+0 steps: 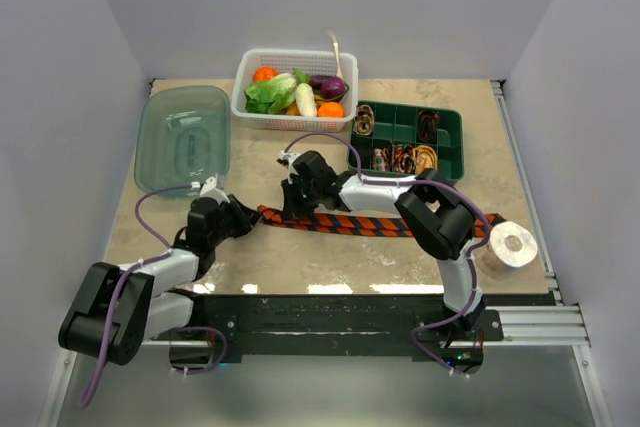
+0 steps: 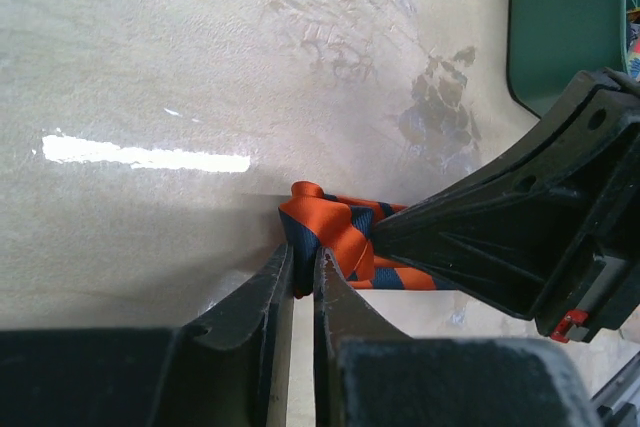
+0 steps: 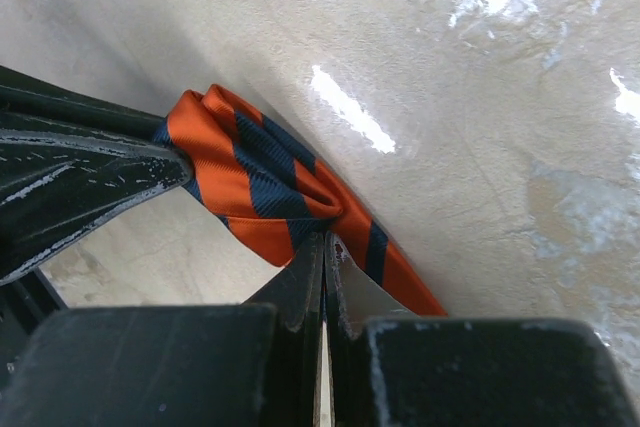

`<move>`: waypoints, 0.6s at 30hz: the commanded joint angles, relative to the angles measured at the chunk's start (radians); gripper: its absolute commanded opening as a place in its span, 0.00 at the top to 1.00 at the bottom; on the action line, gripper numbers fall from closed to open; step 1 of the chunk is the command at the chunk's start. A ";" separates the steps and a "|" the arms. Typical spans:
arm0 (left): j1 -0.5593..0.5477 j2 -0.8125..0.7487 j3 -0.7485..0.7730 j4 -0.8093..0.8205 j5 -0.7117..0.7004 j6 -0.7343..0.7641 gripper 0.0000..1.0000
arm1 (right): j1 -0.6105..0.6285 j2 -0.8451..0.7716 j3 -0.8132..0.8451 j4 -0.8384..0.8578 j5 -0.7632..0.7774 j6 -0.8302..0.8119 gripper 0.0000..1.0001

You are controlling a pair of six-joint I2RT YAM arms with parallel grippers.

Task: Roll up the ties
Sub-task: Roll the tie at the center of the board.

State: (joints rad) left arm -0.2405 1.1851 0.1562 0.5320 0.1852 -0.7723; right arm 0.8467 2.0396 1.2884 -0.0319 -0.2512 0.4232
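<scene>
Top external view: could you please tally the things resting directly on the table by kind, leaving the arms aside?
Striped tie: 1
White basket: 1
Green tray: 1
Clear teal tub: 1
Paper towel roll: 1
Total: 5
</scene>
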 commanded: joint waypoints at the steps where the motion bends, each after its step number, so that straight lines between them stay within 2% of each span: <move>1: 0.004 -0.039 0.057 -0.049 -0.019 0.076 1.00 | 0.026 0.011 0.057 -0.011 0.007 -0.011 1.00; 18: -0.068 -0.125 0.189 -0.260 -0.073 0.192 1.00 | 0.054 0.057 0.121 -0.043 0.029 -0.009 1.00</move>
State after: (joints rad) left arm -0.2958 1.0897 0.2798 0.2985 0.1322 -0.6323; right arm 0.8959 2.0865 1.3617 -0.0570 -0.2443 0.4248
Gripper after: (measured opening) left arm 0.143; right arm 0.006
